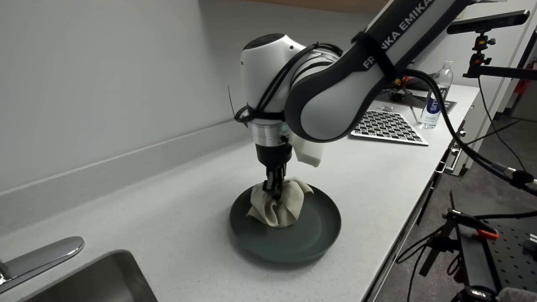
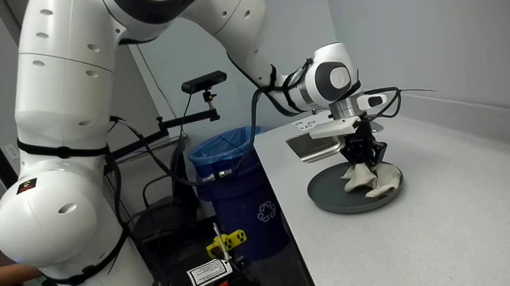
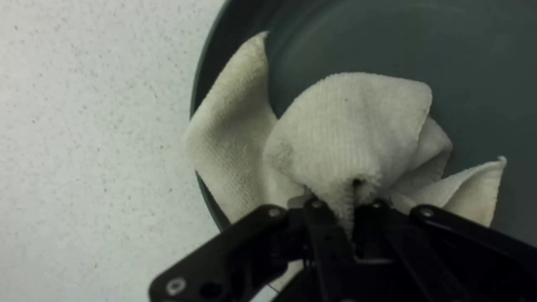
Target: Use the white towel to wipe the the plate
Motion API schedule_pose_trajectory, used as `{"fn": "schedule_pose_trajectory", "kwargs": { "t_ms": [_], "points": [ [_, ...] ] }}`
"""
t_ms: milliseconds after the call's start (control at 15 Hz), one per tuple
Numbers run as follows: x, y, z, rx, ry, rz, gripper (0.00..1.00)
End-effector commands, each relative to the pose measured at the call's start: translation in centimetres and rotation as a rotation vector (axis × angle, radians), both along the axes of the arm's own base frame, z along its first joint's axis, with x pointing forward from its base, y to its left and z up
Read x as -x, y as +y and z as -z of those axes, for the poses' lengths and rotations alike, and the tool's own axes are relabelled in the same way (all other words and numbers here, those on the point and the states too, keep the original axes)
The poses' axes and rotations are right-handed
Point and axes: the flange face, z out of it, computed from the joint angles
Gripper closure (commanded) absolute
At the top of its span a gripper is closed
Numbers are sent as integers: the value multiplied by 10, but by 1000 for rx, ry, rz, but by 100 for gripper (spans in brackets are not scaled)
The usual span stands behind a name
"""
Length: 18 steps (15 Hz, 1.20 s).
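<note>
Tool clamped on white towel | towel bunched, long axis unclear, in wrist view one corner points up, another upper right | towel below and around tool's tip, on plate, toward desk edge along wall | plate flat, nearer opposite desk edge

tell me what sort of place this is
Likely a robotics lab with a kitchen-style counter: a sink is set into it, while a mounted black camera and a checkered board suggest lab work.
</note>
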Motion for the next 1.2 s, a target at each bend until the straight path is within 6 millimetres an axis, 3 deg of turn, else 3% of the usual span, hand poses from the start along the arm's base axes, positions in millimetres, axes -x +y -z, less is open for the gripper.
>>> {"fn": "schedule_pose_trajectory", "kwargs": {
  "t_ms": [0,200,467,867,933,1000,1133],
  "points": [
    [-22,32,-8,-2,-45,-49,97],
    [-35,61,-32,-36,-114,-89,97],
    [-55,96,-79,-81,-247,-145,97],
    [-64,127,-99,-146,-330,-207,97],
    [-64,129,-99,-155,-331,-216,63],
    [-64,130,-98,-158,-332,-222,61],
    [-63,133,-98,-161,-330,-230,48]
  ]
}}
